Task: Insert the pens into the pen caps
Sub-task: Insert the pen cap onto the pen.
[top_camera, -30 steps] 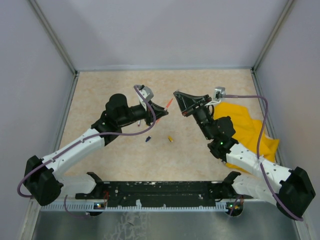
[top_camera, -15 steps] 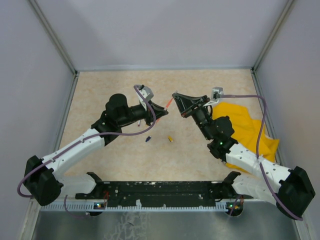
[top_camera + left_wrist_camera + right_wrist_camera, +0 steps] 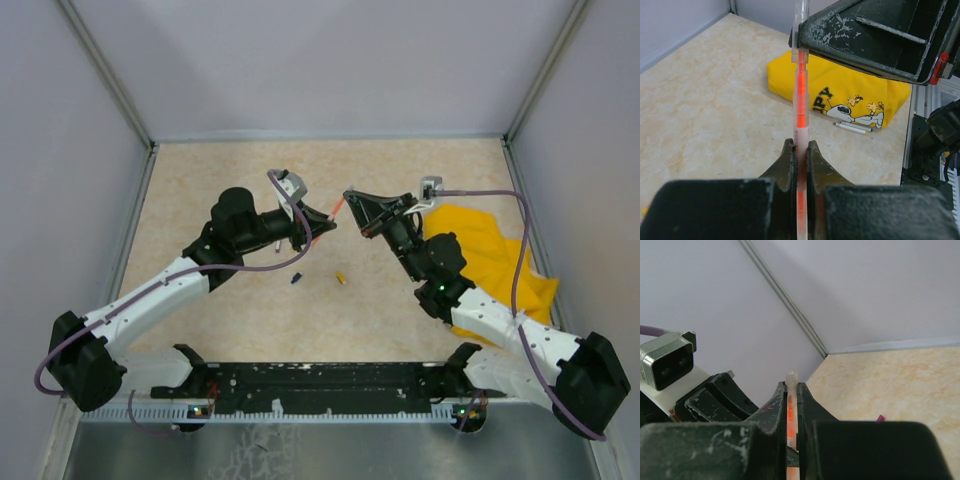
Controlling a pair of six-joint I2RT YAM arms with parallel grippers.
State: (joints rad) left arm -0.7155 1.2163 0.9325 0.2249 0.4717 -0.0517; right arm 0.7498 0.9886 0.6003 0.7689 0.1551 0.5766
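Note:
My left gripper is shut on an orange-pink pen and holds it above the floor, pointing up and right. In the left wrist view the pen runs from my jaws straight up to the right gripper's fingers. My right gripper is shut on the pen's far end, where a wider, clear, cap-like piece sits; its clear tip sticks out past the jaws. A dark blue cap and a yellow cap lie on the floor below. A purple cap shows in the right wrist view.
A big yellow cloth with a cartoon print lies at the right, under my right arm. Two thin white pens lie by its near edge. Grey walls close in the tan floor.
My right gripper has shifted slightly left, closer to the left gripper, along the pen. The left arm has stayed in place.

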